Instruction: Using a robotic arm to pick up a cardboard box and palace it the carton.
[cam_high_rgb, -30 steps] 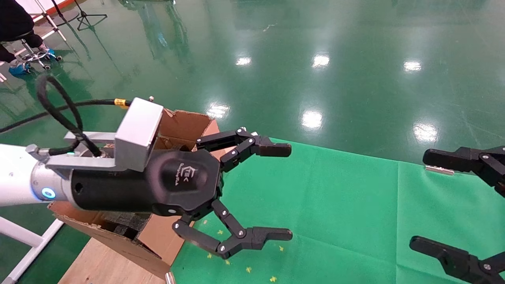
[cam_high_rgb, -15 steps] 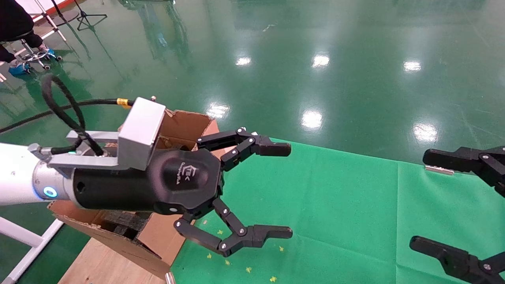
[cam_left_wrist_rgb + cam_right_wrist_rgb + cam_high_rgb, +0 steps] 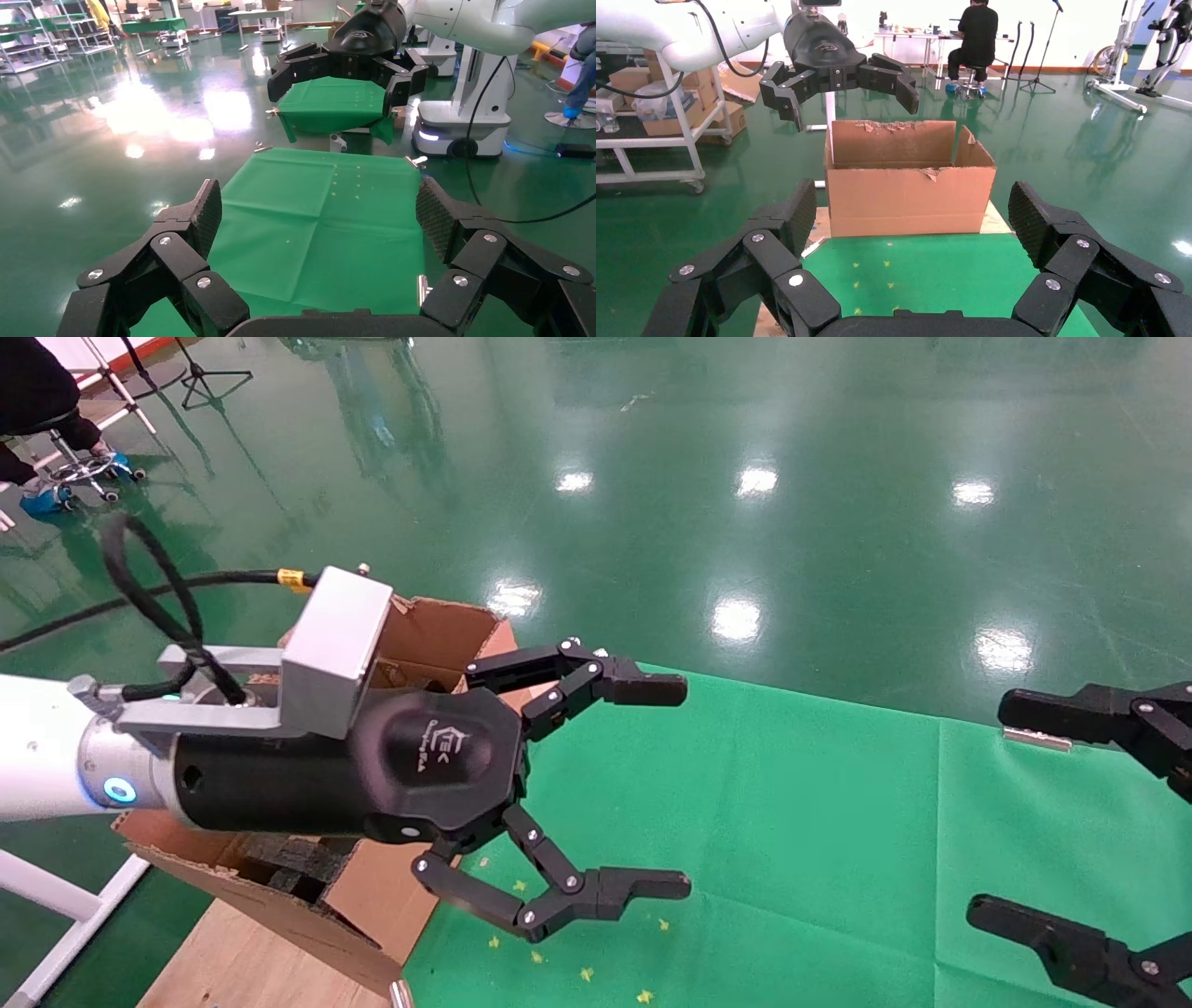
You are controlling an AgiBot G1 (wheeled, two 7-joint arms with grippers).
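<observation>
The robotic arm, my left one, is white with a blue light ring. It hangs over the near end of the carton, partly hiding it. Its black left gripper is open with nothing between the fingers, and it points out over the green cloth. The left wrist view shows only bare cloth between those fingers. The carton is open-topped with ragged edges, and dark foam shows inside. The cardboard box is not in view. My right gripper is open and empty at the right edge.
The carton rests on a wooden board beside the cloth-covered table. Shiny green floor lies beyond the table. A seated person is far off behind the carton. A cart with boxes stands off to one side.
The left arm has drifted very slightly to the right, and its jaws stay open. The right gripper has not moved.
</observation>
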